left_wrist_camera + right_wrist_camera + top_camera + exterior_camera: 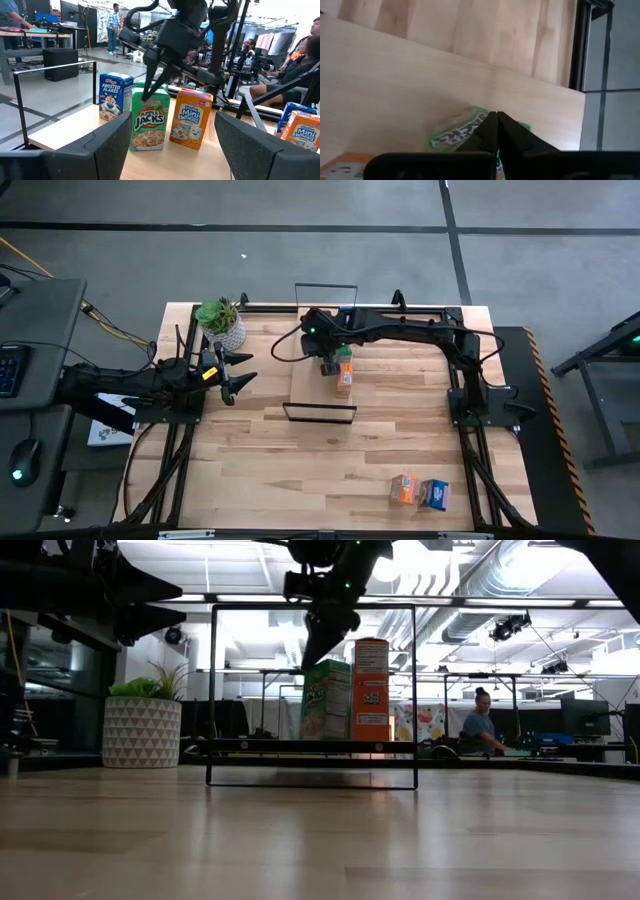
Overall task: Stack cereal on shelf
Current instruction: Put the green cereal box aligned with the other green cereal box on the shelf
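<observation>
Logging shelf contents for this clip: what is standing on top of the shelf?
On the shelf stand three boxes in a row: blue Frosted Flakes, green Apple Jacks, orange Mini Wheats. The right claw covers the green box's top, so its grip is hidden.

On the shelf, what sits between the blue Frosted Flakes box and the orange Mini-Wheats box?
The green Apple Jacks box, with the right gripper at its top, stands between the blue Frosted Flakes box and orange Mini-Wheats box, clearest in the left wrist view.
</observation>
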